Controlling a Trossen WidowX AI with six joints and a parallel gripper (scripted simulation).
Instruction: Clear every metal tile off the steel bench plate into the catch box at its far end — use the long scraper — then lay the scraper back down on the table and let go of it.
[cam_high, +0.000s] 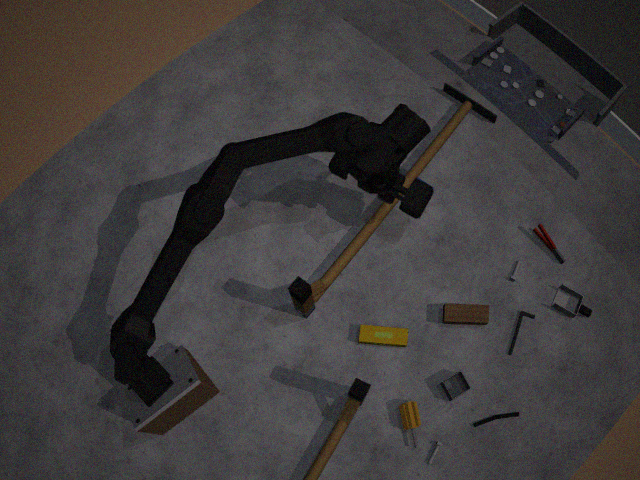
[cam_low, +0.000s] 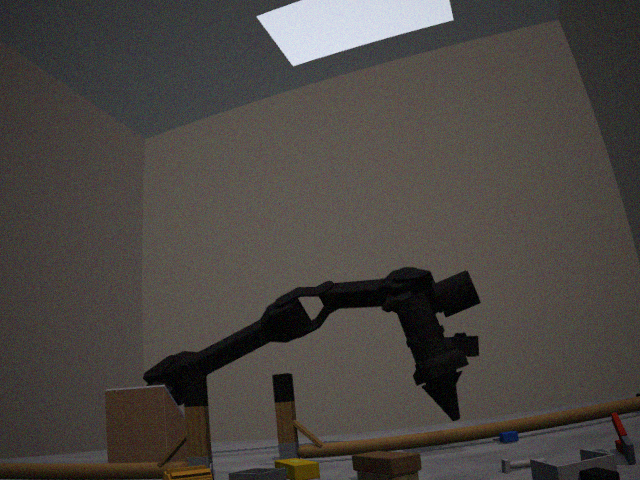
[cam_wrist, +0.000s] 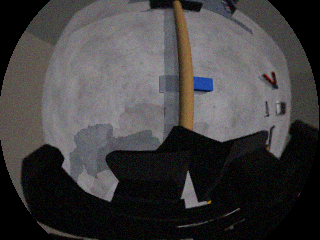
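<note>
My gripper (cam_high: 391, 194) (cam_low: 454, 417) (cam_wrist: 176, 130) is shut and empty, with its tips just above the wooden shaft. The long scraper (cam_high: 356, 241) (cam_low: 423, 442) (cam_wrist: 185, 65) lies on the table, its shaft running under the gripper. Its dark blade (cam_high: 483, 111) (cam_wrist: 192, 5) is by the near edge of the steel plate (cam_high: 537, 122). Its black-topped upright grip (cam_high: 300, 290) (cam_low: 283, 387) stands at the near end. Several small pale tiles (cam_high: 507, 69) (cam_high: 539, 94) are spread over the plate. The catch box (cam_high: 573, 49) is at the plate's far end; its floor is partly hidden.
A second wooden-shafted tool (cam_high: 336, 436) lies nearer the arm's base. A blue block (cam_low: 509, 437) (cam_wrist: 203, 84) lies beside the scraper shaft. A yellow block (cam_high: 383, 335), a brown block (cam_high: 465, 314), red-handled pliers (cam_high: 547, 241) and several small tools lie on the scraper's right.
</note>
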